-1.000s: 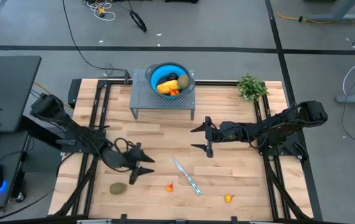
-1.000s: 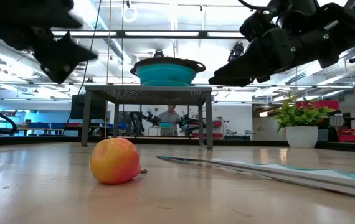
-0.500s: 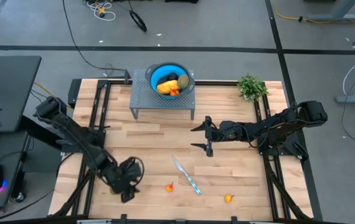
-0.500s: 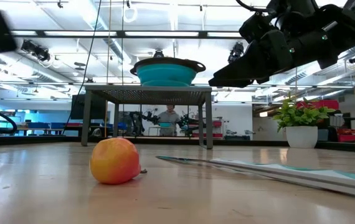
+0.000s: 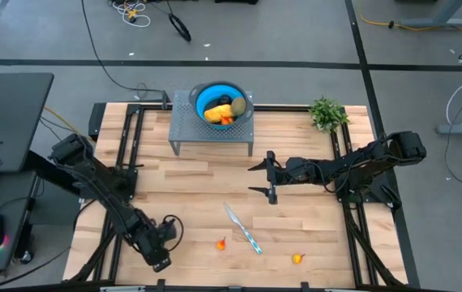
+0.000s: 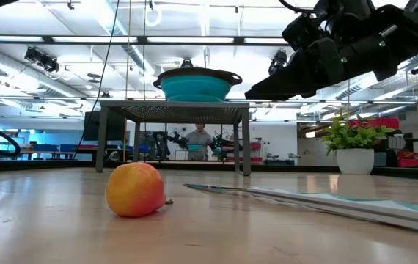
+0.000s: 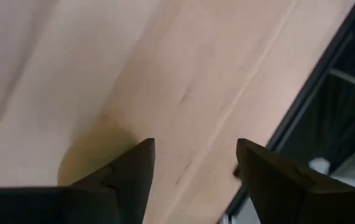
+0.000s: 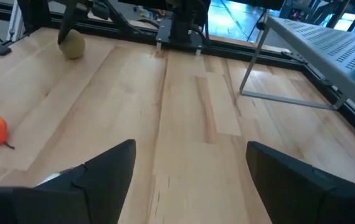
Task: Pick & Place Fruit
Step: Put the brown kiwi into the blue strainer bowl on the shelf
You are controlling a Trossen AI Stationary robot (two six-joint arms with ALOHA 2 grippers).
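— Where's my left gripper (image 5: 161,253)?

— Low at the table's (image 5: 312,162) front-left corner, fingers apart, holding nothing I can see. A brownish oval fruit (image 8: 72,45) sits there.

— And the right gripper (image 5: 265,179)?

— Mid-table, wide open, empty. Knife (image 5: 243,229) lies between two small orange fruits (image 5: 220,243); the bowl (image 5: 219,94) on the rack (image 5: 184,130) holds more.

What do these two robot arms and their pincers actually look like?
Both arms are black and slender, built of jointed segments with bulkier housings at the shoulders. The left gripper and right gripper each end in two dark, tapering, wedge-shaped fingers. A thin black cable loops beside the left wrist.
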